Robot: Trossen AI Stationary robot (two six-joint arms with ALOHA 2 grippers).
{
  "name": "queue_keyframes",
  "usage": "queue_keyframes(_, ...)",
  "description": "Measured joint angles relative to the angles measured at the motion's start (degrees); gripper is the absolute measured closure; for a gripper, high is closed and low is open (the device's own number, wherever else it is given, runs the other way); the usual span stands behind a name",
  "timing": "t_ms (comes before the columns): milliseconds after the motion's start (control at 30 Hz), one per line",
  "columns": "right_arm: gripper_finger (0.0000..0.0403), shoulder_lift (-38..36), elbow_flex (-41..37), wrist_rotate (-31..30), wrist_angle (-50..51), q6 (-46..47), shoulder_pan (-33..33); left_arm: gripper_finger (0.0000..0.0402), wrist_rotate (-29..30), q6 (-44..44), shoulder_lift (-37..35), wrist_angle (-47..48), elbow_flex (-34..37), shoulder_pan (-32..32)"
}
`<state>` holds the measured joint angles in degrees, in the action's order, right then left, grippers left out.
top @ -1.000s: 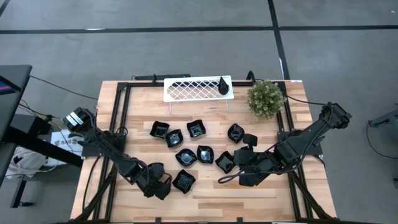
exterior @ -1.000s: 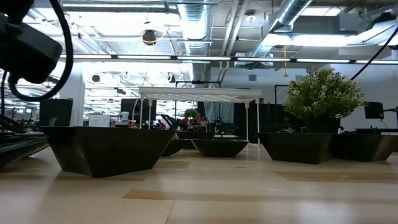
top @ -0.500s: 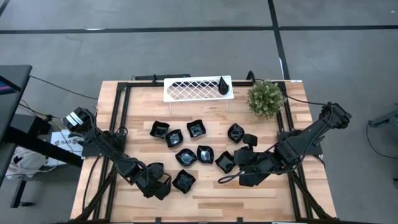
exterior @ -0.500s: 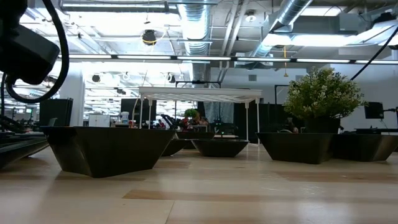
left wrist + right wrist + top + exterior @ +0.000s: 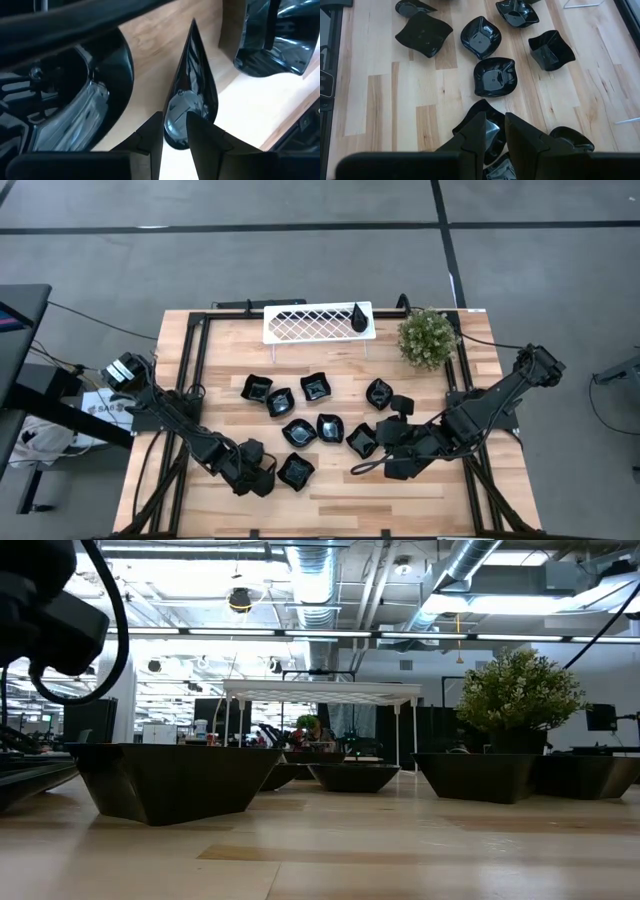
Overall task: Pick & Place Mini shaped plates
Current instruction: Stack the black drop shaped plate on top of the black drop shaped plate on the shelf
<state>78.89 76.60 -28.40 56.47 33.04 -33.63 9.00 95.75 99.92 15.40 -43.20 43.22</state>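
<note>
From above, I've got the wooden table with the mini shaped plates scattered across its middle, most of them in a loose cluster, and one teardrop plate sitting up on the white lattice tray at the far edge. The green plant stands just beside the tray's right end. My left gripper is low near the front left, right next to a squarish plate. My right gripper reaches in from the right, well above the plates at the cluster's right side.

At table height, a big dark plate fills the near left, more plates line up behind it, the tray stands on its legs in the middle and the plant on the right. A piece of one arm hangs in at upper left.

Left wrist camera: my left fingers are parted at the rounded end of a teardrop-shaped plate, its pointed tip aimed away, with another plate on each side.

Right wrist camera: my right fingers are close together, high above a glossy plate; further plates lie spread on the wood beyond
</note>
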Motion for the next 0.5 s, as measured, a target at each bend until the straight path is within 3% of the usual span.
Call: queue_keyframes(500, 0.0336, 0.0, 0.0, 0.0, 0.0, 0.0, 0.0, 0.0315, 1.9, -1.0, 0.0, 0.0, 0.0, 0.0)
